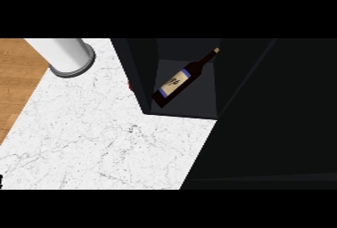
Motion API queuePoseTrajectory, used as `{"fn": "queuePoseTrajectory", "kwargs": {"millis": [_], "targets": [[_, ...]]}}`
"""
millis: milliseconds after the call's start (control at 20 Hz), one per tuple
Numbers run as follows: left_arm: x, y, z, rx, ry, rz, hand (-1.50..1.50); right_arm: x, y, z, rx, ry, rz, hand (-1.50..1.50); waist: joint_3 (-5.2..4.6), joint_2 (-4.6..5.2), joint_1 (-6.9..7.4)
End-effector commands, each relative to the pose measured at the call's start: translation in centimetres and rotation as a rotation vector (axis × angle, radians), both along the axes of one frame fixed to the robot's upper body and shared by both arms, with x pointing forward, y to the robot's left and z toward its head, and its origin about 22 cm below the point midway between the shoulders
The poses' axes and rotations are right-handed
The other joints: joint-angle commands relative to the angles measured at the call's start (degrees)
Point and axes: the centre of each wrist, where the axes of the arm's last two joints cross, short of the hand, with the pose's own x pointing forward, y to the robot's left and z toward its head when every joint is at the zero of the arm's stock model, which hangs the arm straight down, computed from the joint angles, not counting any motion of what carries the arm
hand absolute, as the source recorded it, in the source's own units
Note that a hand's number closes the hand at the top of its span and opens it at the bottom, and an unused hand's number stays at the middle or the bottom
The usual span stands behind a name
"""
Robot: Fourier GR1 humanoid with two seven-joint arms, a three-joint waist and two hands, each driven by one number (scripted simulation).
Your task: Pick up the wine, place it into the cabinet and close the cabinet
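The wine bottle [179, 81] is dark with a cream label and a blue band. It leans tilted inside the dark cabinet [141, 75], base toward the front and neck toward the back right. The cabinet's opening faces the counter and its grey floor [197, 95] shows around the bottle. A wide dark panel [263, 129], apparently the cabinet's door, slants from the top right down to the view's lower edge. Neither hand shows, and nothing touches the bottle.
White marble counter [99, 142] fills the left and middle. A white cylinder on a grey round base [67, 55] stands at the back left. A small red spot [131, 87] sits against the cabinet's left wall. Wooden floor [16, 84] lies beyond the counter's left edge.
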Motion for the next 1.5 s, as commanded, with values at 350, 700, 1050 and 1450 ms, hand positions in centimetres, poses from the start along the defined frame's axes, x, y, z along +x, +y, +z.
{"fn": "queuePoseTrajectory", "kwargs": {"millis": [350,700,1050,1450], "targets": [[0.4,0.3,0.3,0.001,0.000,-0.039,1.50,1.4,3.8,-0.4,0.132,0.102,-0.049,1.50,-0.31,0.99,1.42],[0.8,-0.2,0.6,-0.017,-0.018,-0.059,1.50,3.0,3.1,-0.7,0.106,0.100,-0.114,1.50,-0.29,1.89,2.93],[1.2,-0.3,0.8,-0.013,-0.027,-0.093,1.50,6.3,2.9,0.7,0.089,0.022,-0.180,1.50,-0.32,2.26,5.25],[2.1,-0.9,1.1,-0.030,-0.043,-0.127,1.50,12.0,6.6,3.4,0.029,-0.072,-0.353,1.50,-0.17,3.04,7.65]]}}
